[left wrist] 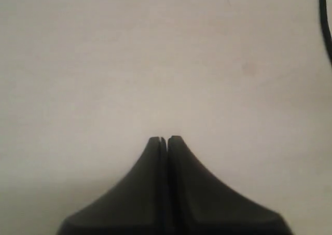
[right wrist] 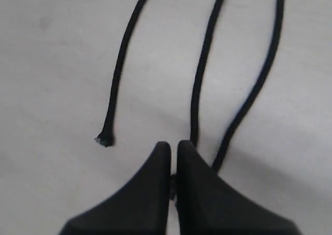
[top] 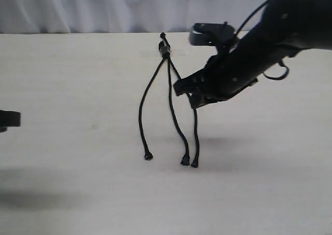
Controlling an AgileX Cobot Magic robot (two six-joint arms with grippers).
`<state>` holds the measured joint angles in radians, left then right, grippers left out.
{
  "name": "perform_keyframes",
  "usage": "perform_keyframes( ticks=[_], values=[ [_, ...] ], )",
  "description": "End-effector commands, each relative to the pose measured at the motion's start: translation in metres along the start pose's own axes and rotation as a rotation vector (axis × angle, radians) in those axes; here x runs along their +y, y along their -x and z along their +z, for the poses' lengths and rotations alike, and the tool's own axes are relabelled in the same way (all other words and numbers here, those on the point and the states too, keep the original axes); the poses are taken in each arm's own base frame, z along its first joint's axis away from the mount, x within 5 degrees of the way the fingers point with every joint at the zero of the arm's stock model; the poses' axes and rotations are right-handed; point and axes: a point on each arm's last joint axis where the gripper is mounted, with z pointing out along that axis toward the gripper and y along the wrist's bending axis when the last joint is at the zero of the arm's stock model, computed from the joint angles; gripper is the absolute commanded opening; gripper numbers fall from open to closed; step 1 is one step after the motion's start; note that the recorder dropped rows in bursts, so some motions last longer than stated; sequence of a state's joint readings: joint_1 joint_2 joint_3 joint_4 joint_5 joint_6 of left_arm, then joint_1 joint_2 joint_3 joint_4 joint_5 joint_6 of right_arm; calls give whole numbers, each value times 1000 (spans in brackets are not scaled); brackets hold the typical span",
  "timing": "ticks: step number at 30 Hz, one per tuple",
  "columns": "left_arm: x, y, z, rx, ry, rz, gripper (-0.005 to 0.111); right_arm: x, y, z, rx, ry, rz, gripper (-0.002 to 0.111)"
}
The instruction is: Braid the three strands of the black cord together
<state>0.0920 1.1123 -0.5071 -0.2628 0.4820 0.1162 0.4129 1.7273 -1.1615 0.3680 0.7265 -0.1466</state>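
The black cord lies on the table, its knot (top: 164, 51) at the far end, and the three strands fan out toward the near side. The left strand (top: 142, 105) ends in a tip (top: 148, 155); the middle strand (top: 171, 105) ends beside the right one. My right gripper (top: 185, 95) hovers over the right strand (top: 195, 136) and looks shut on it. In the right wrist view a dark bit of cord sits in the thin gap between the fingertips of that gripper (right wrist: 173, 143), near a frayed tip (right wrist: 105, 139). My left gripper (left wrist: 164, 138) is shut on nothing, far left (top: 10, 119).
The pale table (top: 78, 79) runs back to a white curtain (top: 78, 7). The right arm's body and cables (top: 270, 43) hang over the table's right half. A black line (left wrist: 327, 27) shows at the edge of the left wrist view.
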Motion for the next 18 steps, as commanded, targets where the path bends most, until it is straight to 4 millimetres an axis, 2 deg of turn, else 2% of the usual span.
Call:
perform_keyframes(
  ticks=[1, 4, 7, 13, 18],
  values=[
    [-10, 9, 52, 170, -146, -19, 0, 15, 17, 29, 29, -49, -56, 6],
    [-15, 9, 82, 288, -241, -28, 0, 19, 22, 49, 76, -68, -104, 17],
    [-19, 9, 101, 335, -278, -32, 0, 15, 24, 68, 112, -84, -109, 27],
    [-43, 7, 112, 325, -270, 62, 0, 1, 22, 94, 167, -170, -90, 41],
    [-54, 6, 114, 292, -257, 105, 0, -4, 15, 111, 216, -177, -78, 42]
  ],
)
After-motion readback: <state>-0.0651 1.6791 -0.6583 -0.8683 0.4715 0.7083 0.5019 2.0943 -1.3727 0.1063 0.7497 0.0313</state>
